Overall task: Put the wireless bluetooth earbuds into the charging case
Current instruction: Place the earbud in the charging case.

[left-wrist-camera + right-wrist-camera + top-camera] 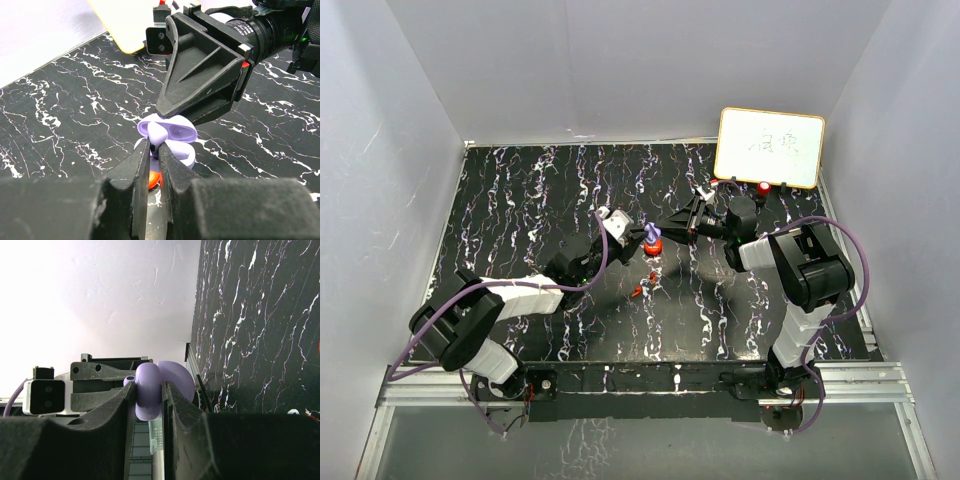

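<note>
**Both arms reach inward, tips nearly meeting**

My left arm stretches forward and right, with the left gripper (155, 152) fingers almost together, pinching a lavender earbud (157, 139). My right arm folds back leftward, with the right gripper (149, 390) fingers clamped on the purple case (176, 377).

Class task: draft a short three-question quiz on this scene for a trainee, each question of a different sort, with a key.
1. True or false: the right pincer grips the lavender charging case, whose lid is open.
2. Multiple choice: what sits between the fingertips of the left pincer? A. a red earbud; B. a lavender earbud; C. a pen.
3. Short answer: where do the two red earbuds lie?

Key: 1 true; 2 B; 3 loose on the black marble table, nearer the pincers than either arm base.
</note>
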You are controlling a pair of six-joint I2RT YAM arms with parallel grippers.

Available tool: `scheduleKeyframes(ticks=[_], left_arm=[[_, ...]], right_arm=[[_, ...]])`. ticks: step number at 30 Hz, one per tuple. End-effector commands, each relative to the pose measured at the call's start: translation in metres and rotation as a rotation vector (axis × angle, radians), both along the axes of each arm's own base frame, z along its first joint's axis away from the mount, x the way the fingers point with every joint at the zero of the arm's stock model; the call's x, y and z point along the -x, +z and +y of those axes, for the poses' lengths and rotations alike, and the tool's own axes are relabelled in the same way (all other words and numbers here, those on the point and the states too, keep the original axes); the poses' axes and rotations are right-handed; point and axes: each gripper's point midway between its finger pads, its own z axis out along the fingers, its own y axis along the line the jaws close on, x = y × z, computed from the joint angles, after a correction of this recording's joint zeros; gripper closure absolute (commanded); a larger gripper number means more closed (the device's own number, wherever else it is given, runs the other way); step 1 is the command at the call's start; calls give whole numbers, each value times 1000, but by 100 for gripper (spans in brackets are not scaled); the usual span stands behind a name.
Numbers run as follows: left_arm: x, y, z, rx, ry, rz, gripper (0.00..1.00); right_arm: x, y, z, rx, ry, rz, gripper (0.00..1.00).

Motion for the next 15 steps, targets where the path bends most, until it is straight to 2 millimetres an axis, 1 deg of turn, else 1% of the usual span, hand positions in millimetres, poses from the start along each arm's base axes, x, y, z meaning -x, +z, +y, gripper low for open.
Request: scheduleKeyframes(ticks=[1, 15], left_arm=[[1, 16, 0, 13, -1, -37, 90], [2, 15, -2, 9, -14, -35, 86]], right_arm=[[-2, 22, 2, -36, -2, -99, 100], [-2, 21, 1, -37, -4, -98, 100]])
